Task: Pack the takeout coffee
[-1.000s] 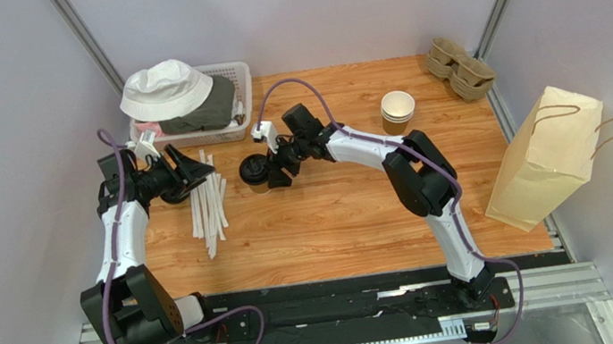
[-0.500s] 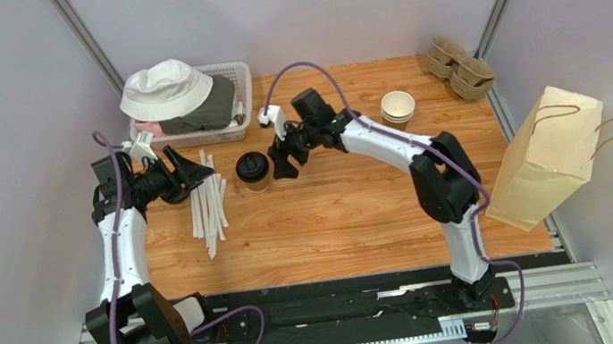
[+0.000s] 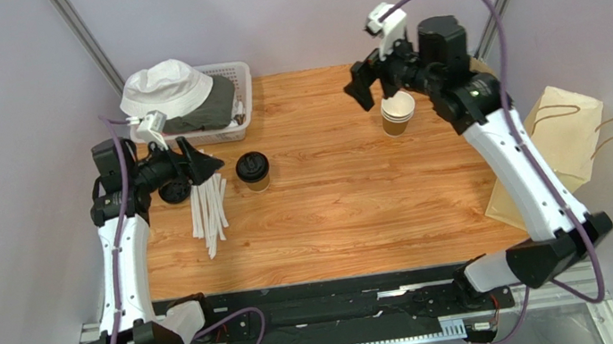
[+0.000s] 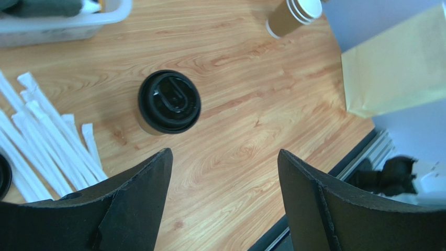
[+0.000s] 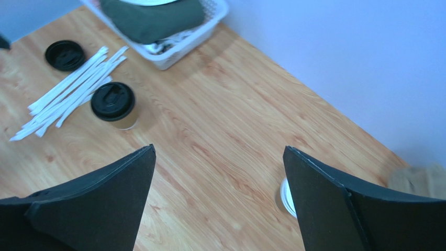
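The takeout coffee [image 3: 253,169] stands upright with its black lid on, on the left half of the desk toward the far edge, just right of the spread of wrapped straws [image 3: 208,206] and a little nearer than the white basket [image 3: 239,82] in the far-left corner. It sits where it sat a second ago, and nothing touches it.

The big change is the right gripper [image 3: 365,82]. A second ago it was right at the coffee, fingers beside the lid. Now it has let go, lifted away and swung to the far edge of the desk, hanging in the air beside the stack of empty cups [image 3: 398,112]. Its jaws are spread wide with nothing between them.

The left gripper [image 3: 207,161] has lifted a little, now over the far ends of the straws. It is also released and empty, and in its wrist view the cup shows just beyond the fingertips [image 4: 157,162].

The brown paper bag [image 3: 547,158] leans at the right edge, unmoved.
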Action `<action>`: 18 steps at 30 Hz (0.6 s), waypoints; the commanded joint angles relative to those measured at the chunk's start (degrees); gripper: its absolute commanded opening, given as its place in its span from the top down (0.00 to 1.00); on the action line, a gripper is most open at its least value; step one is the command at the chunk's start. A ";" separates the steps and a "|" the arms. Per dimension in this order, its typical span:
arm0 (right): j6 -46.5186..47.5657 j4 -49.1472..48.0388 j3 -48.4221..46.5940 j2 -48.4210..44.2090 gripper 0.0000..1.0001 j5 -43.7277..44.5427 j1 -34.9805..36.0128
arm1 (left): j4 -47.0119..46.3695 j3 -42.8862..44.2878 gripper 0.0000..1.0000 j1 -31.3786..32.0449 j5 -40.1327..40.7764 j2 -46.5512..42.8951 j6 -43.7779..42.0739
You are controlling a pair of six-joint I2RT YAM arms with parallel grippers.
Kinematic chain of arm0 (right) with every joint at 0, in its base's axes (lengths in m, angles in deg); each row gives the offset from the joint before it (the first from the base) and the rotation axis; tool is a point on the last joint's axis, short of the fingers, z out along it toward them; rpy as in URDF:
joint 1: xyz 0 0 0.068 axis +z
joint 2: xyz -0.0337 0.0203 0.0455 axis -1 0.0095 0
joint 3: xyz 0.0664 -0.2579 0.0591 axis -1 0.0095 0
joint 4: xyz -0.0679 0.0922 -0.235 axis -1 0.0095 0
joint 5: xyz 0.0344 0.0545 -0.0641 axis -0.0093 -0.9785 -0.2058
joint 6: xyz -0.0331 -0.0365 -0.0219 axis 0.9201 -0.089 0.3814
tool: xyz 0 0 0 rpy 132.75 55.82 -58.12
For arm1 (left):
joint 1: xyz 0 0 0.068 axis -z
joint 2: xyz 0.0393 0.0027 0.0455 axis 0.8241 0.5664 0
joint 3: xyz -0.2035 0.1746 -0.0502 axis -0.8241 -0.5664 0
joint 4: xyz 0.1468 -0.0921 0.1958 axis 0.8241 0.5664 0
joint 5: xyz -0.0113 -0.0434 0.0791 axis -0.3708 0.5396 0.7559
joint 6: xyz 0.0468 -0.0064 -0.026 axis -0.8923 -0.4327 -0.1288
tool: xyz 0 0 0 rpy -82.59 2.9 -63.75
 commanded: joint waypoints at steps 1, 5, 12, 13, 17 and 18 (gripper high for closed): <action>-3.47 9.54 -0.97 -6.71 0.00 8.02 -7.40 | 0.91 1.77 0.18 6.50 2.30 -4.16 -9.69; -2.95 15.79 2.89 -12.50 0.00 8.55 -14.44 | 1.00 1.68 0.18 12.48 5.64 -4.08 -11.03; 4.07 15.89 1.25 -5.09 0.01 14.52 -22.02 | 0.56 4.05 0.18 16.26 5.74 -0.57 -11.11; 6.17 16.06 -0.34 -2.96 0.02 16.44 -23.93 | 0.30 4.23 0.18 16.35 5.82 -0.13 -11.03; 11.99 17.03 -14.70 11.88 0.04 21.46 -25.88 | -0.05 4.50 0.18 16.88 7.14 0.14 -10.85; 13.30 17.99 -17.64 14.87 0.05 22.60 -26.32 | -0.05 4.15 0.18 16.88 7.32 -0.03 -10.59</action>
